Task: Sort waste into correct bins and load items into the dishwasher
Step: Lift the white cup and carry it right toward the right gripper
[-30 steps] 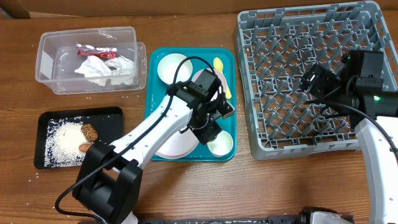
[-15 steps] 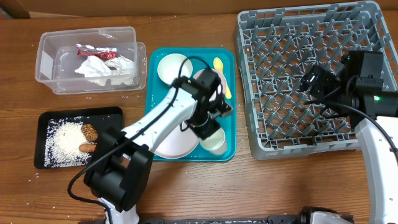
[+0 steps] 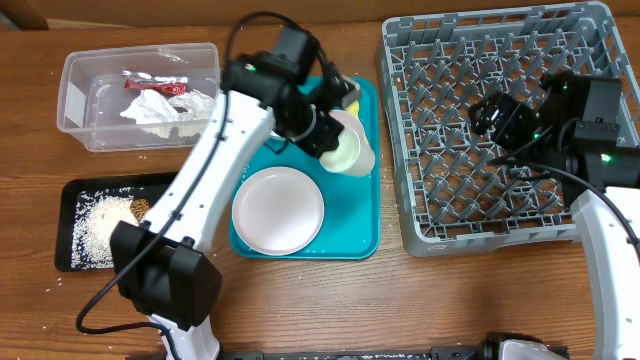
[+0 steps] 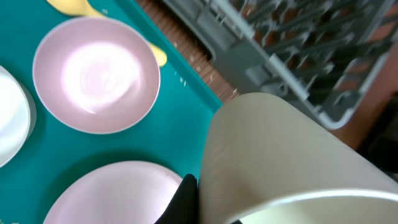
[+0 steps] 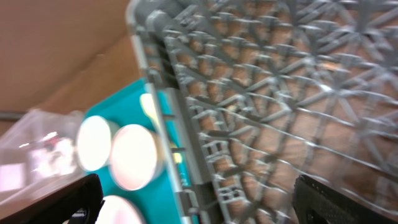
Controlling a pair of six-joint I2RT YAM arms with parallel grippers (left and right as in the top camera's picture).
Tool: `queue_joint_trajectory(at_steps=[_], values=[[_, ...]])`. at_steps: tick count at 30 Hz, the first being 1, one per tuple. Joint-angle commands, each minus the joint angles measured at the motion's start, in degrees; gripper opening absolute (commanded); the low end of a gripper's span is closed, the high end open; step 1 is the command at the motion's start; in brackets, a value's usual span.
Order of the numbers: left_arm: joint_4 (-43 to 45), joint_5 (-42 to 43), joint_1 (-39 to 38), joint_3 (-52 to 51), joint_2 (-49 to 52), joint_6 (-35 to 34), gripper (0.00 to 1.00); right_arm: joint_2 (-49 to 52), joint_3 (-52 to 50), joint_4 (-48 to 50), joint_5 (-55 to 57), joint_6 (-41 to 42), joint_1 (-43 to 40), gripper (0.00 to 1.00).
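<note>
My left gripper (image 3: 330, 140) is shut on the small white cup (image 3: 348, 153), holding it tilted in the air over the far right part of the teal tray (image 3: 243, 150). In the left wrist view the cup (image 4: 280, 155) fills the lower right, with one black finger (image 4: 186, 200) pressed on its wall. Below it lie a pale pink bowl (image 4: 96, 74), the round plate (image 4: 118, 193) and the yellow spoon (image 4: 158, 56). The plate (image 3: 278, 208) rests on the tray's near half. My right gripper (image 3: 495, 118) hangs open over the grey dish rack (image 3: 500, 200).
A clear tub (image 3: 140, 130) at the far left holds a crumpled napkin (image 3: 160, 108) and a red-and-white wrapper (image 3: 155, 85). A black tray (image 3: 70, 200) at the near left holds rice grains and brown pieces. The rack's edge (image 5: 155, 81) borders the tray.
My left gripper shut on the cup at the tray's near right corner, lifted it and carried it toward the far side, uncovering the plate. The right gripper shifted slightly left.
</note>
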Motion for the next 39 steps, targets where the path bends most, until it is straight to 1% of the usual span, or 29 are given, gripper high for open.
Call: queue_joint_trajectory(at_steps=[1, 4, 7, 10, 13, 21, 22, 27, 30, 32, 36, 39], values=[[0.83, 13.18, 4.02, 1.55, -0.15, -1.27, 0.04, -0.98, 1.46, 3.04, -9.38, -0.17, -0.11, 1.0], [2.34, 18.64, 6.8, 1.55, -0.15, -1.29, 0.04, -0.98, 1.46, 6.23, -13.84, -0.2, -0.11, 1.0], [3.65, 21.42, 8.76, 1.49, -0.15, -2.32, 0.04, -0.98, 1.46, 9.62, -17.81, -0.39, 0.02, 1.0], [4.83, 22.03, 9.44, 1.38, -0.15, -2.34, 0.04, -0.98, 1.46, 12.59, -19.58, -0.63, 0.72, 1.0], [6.73, 22.05, 9.44, 1.38, -0.15, -3.65, 0.04, -0.98, 1.46, 15.82, -22.45, -3.06, 2.54, 1.0], [10.64, 22.51, 9.6, 1.18, 2.51, -9.55, 0.04, -0.98, 1.46, 16.85, -22.62, -6.19, 6.4, 1.0], [11.04, 24.87, 9.75, 1.18, 4.44, -10.67, 0.04, -0.98, 1.46, 17.16, -22.6, -6.19, 6.51, 1.0], [13.53, 37.29, 9.88, 1.18, 8.92, -10.82, 0.04, -0.48, 1.46, 18.32, -22.62, -6.19, 6.51, 1.0], [15.17, 41.77, 9.88, 1.18, 10.08, -12.07, 0.04, 0.44, 1.46, 19.28, -22.67, -6.16, 6.54, 1.0], [15.58, 43.5, 9.94, 1.18, 10.36, -12.81, 0.04, 1.49, 1.46, 20.04, -23.52, -6.14, 6.62, 1.0], [15.56, 47.28, 10.25, 1.18, 10.36, -12.81, 0.04, 4.57, 1.46, 23.34, -29.62, -6.19, 7.72, 1.0], [15.54, 48.19, 10.4, 1.18, 10.36, -13.03, 0.04, 7.15, 1.46, 26.93, -34.51, -6.21, 9.11, 1.0]])
